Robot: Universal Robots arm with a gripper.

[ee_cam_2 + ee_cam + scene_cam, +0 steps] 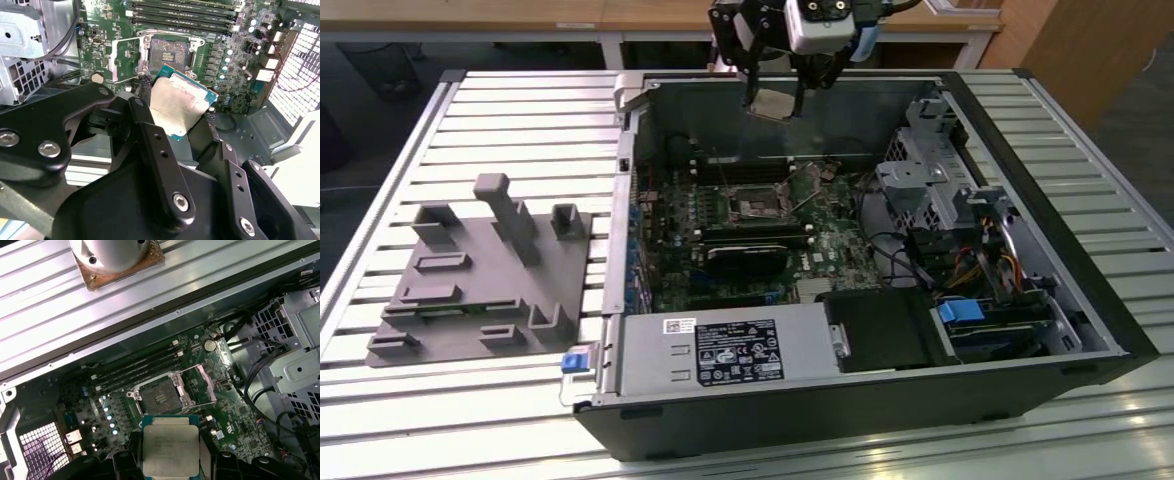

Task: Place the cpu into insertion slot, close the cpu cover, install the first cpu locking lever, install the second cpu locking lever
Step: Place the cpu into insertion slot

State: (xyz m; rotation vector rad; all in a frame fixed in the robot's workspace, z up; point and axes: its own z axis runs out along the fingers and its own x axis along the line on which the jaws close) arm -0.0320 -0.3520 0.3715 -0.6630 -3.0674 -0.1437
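Observation:
My gripper (777, 98) hangs above the board in the open computer case, shut on the cpu (771, 106). In both wrist views the cpu (177, 105) (171, 447) is a silver-tan square chip on a green base, clamped at two opposite edges by the black fingers (150, 135). It is in the air, well above the board. The insertion slot (167, 50) (160, 397) (758, 207) lies bare, with a dark centre and a metal rim. The cpu cover (125, 60) (202, 385) stands flipped open beside the slot.
Long memory slots (185, 15) run next to the socket. A black heatsink (747, 255), a power supply (720, 350) and a metal drive cage (927, 180) with cables crowd the case. A grey fixture (480, 270) sits on the slatted table at the exterior view's left.

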